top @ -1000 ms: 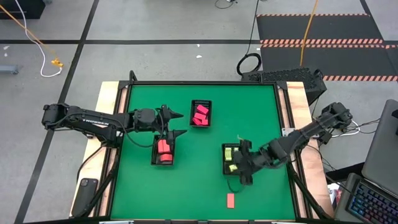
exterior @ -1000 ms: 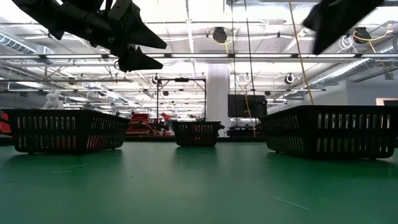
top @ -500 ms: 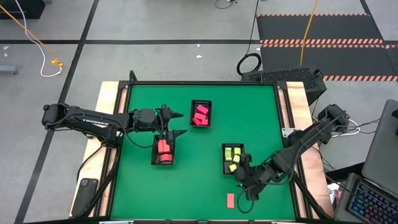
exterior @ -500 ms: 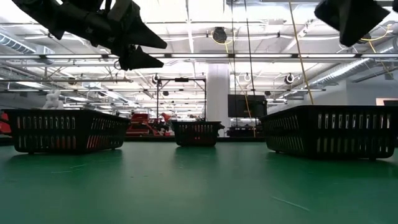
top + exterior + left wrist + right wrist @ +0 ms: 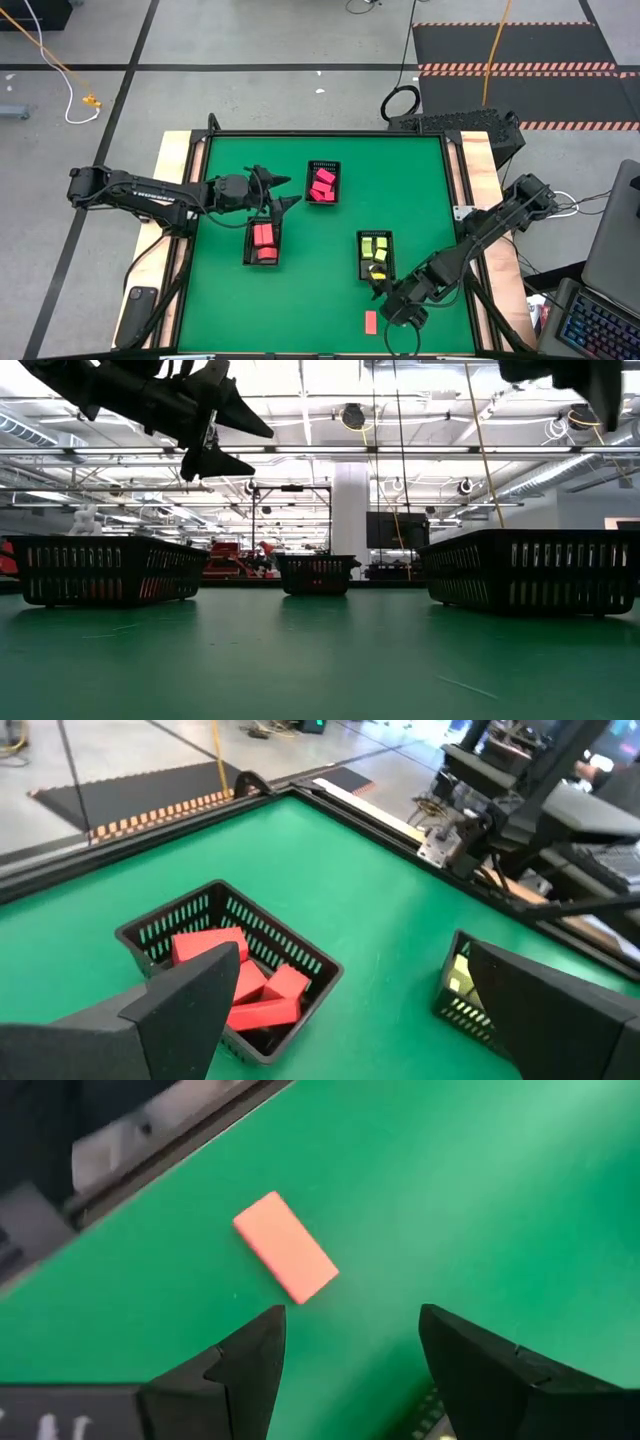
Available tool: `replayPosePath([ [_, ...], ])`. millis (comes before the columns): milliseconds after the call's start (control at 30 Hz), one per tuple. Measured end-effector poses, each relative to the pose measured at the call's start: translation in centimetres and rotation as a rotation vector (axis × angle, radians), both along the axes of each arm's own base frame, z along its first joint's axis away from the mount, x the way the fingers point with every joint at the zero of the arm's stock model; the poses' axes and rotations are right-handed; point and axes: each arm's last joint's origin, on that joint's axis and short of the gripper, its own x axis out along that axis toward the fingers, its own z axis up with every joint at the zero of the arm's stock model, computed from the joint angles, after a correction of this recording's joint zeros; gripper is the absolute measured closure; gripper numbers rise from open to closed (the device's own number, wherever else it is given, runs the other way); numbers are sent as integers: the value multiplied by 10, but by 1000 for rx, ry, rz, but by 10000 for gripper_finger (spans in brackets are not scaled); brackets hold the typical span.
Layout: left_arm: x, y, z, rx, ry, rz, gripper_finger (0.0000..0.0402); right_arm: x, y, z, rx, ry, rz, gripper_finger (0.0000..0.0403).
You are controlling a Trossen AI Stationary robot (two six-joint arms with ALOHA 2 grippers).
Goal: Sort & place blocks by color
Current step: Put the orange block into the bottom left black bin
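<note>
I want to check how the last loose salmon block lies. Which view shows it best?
The right wrist view: the salmon block lies flat on the green mat, large and unobstructed, ahead of the open right gripper. The high view shows it only as a tiny bar near the table's front edge. The low and left wrist views do not show it.

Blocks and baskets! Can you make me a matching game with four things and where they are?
Things:
1. yellow blocks
2. loose salmon block
3. left gripper
4. right gripper

Places:
A. lying on bare green mat, no basket
B. in the basket nearest the right arm
C. open, close to the loose block
D. open, above the mat between two baskets of reddish blocks

Pairs: 1-B, 2-A, 3-D, 4-C
</note>
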Motion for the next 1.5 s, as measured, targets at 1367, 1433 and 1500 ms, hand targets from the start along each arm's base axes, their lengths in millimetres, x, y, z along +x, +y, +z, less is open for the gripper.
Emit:
replayPosePath([
  [1367, -2, -49, 0, -81, -20, -151, 7, 34, 24, -77, -55, 18, 345, 233],
  [1433, -2, -49, 0, -81, -20, -151, 7, 34, 24, -77, -53, 17, 344, 256],
  [1500, -2, -49, 0, -81, -20, -151, 7, 34, 24, -77, -44, 18, 349, 278],
])
